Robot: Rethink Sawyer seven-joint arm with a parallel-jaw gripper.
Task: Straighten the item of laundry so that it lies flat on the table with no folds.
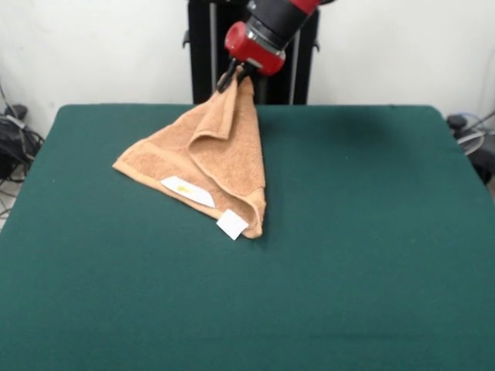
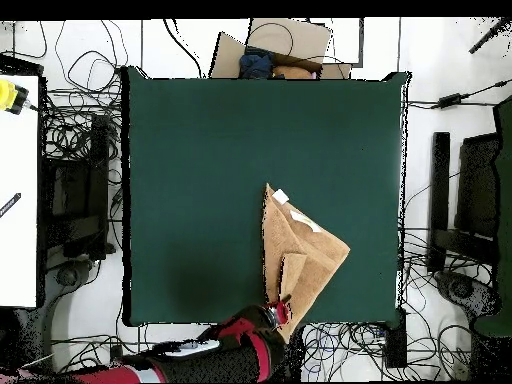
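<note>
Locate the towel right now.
Front view: the towel sits left of centre on the table's far half, one corner lifted and pinched by the tool, the rest draped to the felt with two white tags on its near edge.

Red and black arm (image 1: pixel 282 19) reaching down at a slant from above, red wrist collar just behind the tool (image 1: pixel 236 75). Dark fingers (image 1: pixel 227 79) closed, pinching a raised corner of the towel (image 1: pixel 209 158). From overhead, forearm (image 2: pixel 200 360) lying nearly level, tool (image 2: pixel 281 314) poised over the near edge of the worktop (image 2: pixel 200 150).
</note>
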